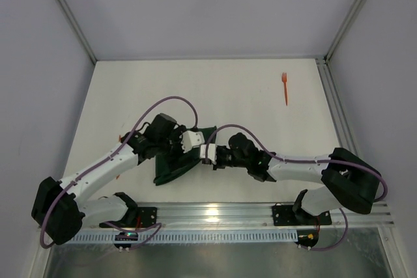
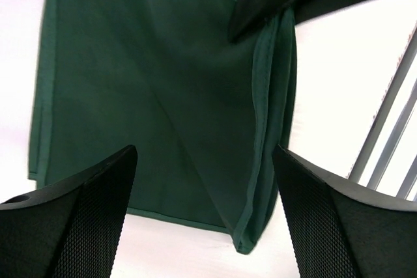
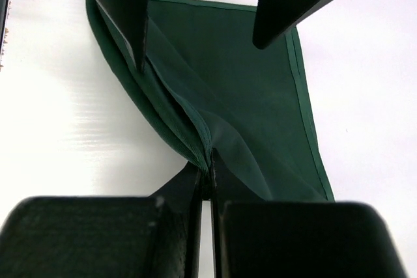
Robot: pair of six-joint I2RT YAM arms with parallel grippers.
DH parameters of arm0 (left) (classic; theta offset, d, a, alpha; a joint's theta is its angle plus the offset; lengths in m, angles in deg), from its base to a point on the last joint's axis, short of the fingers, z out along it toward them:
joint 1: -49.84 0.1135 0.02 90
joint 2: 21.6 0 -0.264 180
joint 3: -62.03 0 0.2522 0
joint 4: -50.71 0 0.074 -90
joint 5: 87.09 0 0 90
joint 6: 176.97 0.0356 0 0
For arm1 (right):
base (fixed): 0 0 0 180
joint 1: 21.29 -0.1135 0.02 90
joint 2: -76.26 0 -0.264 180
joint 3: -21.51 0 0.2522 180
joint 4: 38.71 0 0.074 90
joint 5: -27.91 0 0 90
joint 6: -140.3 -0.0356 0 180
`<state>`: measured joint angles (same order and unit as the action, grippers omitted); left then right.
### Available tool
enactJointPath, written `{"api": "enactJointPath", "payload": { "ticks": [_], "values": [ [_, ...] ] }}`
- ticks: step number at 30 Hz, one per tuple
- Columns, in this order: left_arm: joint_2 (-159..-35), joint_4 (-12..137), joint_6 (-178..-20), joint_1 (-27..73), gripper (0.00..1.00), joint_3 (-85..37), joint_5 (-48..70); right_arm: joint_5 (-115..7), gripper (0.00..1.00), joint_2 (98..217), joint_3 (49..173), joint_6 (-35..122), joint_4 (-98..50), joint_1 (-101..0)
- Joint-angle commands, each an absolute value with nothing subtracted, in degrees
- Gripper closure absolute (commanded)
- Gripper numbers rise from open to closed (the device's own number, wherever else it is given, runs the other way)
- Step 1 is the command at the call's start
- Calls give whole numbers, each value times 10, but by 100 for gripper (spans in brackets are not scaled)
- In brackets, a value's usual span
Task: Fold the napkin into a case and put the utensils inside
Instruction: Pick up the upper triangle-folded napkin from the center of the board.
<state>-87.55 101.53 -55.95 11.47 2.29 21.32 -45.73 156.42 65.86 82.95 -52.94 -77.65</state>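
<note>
Overhead, at the bottom of the frame, a ribbed aluminium mounting rail (image 1: 215, 213) carries the bases of two white-and-black robot arms, both bent inward so that their wrists meet at lower centre-left of a white tabletop (image 1: 228, 96). Between them lies the dark green soft cloth napkin (image 1: 174, 167), partly folded and partly hidden under the grippers. The right gripper (image 3: 205, 172), seen in its own wrist view, is clamped tight on a gathered fold of the napkin, several layers of hemmed edge bunched between its black fingers at lower centre of that frame. The rest of the cloth spreads flat toward the upper right, with a crease running across it. The left gripper (image 2: 203, 154) hangs over the napkin with its jaws spread wide and nothing between them. Its textured black fingers (image 2: 85, 213) fill the lower corners of the left wrist view, and the cloth's doubled edge runs down the right of centre. Farther off, in the upper right of the overhead frame, a thin bright orange plastic fork (image 1: 285, 88) lies on the bare tabletop, well apart from the napkin and from both grippers.
</note>
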Motion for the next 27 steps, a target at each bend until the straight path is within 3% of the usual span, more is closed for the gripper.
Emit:
{"api": "enactJointPath", "payload": {
  "ticks": [1, 3, 4, 18, 27],
  "values": [
    [-851, 953, -573, 102, 12, 16, 265, -446, 96, 1562, 690, 740, -498, -737],
    [-846, 917, -585, 102, 9, 29, 272, -442, 96, 1569, 694, 720, -497, -731],
    [-844, 908, -590, 102, 1, 33, 281, -436, 96, 1570, 694, 714, -497, -727],
    [-816, 980, -556, 101, 1, 15, 408, -449, 96, 1613, 746, 663, -444, -714],
    [-805, 990, -547, 97, 1, 33, 421, -453, 96, 1640, 757, 634, -444, -699]
  ]
}}
